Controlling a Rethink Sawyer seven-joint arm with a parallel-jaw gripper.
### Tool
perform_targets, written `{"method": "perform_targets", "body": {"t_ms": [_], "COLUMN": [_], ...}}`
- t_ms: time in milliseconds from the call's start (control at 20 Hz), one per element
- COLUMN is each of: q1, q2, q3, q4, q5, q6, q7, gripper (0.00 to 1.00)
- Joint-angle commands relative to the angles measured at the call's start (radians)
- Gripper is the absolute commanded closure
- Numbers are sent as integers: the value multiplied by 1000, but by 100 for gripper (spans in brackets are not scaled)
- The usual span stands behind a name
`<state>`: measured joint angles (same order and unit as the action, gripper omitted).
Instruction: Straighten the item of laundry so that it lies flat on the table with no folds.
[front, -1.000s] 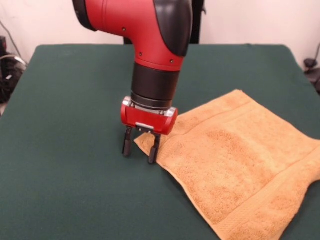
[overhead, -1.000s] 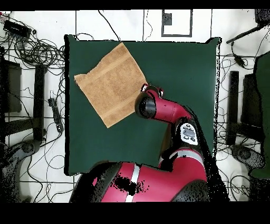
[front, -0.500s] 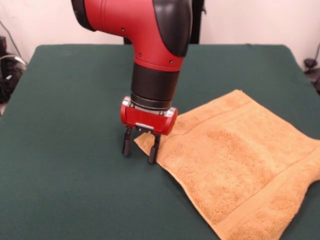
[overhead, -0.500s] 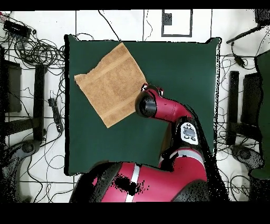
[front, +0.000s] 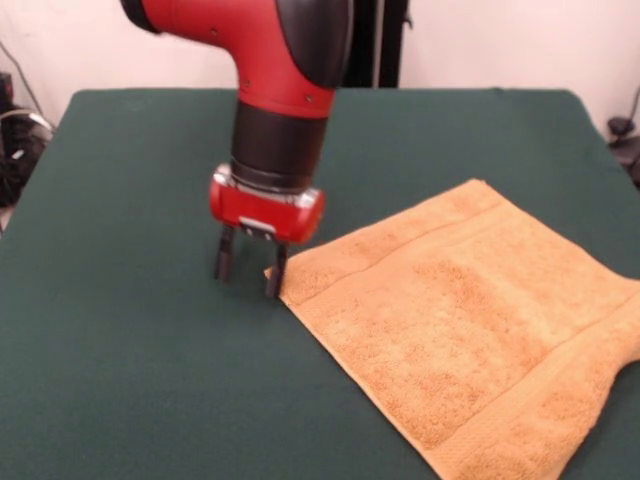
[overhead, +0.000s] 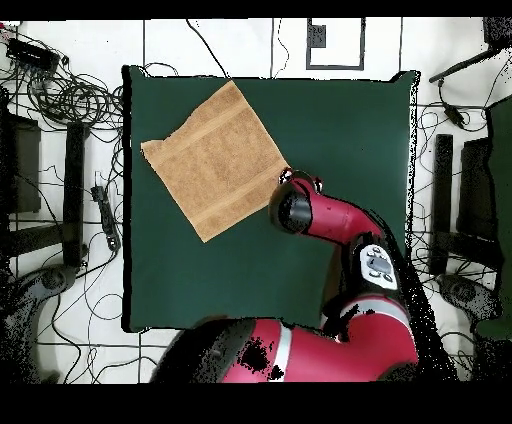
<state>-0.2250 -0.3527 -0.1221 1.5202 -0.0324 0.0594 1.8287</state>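
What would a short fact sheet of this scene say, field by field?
Cloth: mustard-yellow square terry towel, spread out flat, no folds visible, one edge running out of the front view
Surface: large table in dark green cloth
Arm: red and black, coming down from above
Tool: tool open, fingers pointing down at the towel's corner
Grip: whether it touches the towel cannot be told
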Motion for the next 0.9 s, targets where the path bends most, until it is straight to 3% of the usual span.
{"method": "perform_targets", "body": {"t_ms": [50,200,550,900], "q1": [-31,-37,57,72], "q2": [-150,-178,-86,-58], "q3": [115,131,71,112], "q4": [203,219,138,123], "q5": [-51,-53,-48,-16], "q6": [112,114,52,37], "q7": [77,81,116,141], "gripper": [0,0,0,0]}}
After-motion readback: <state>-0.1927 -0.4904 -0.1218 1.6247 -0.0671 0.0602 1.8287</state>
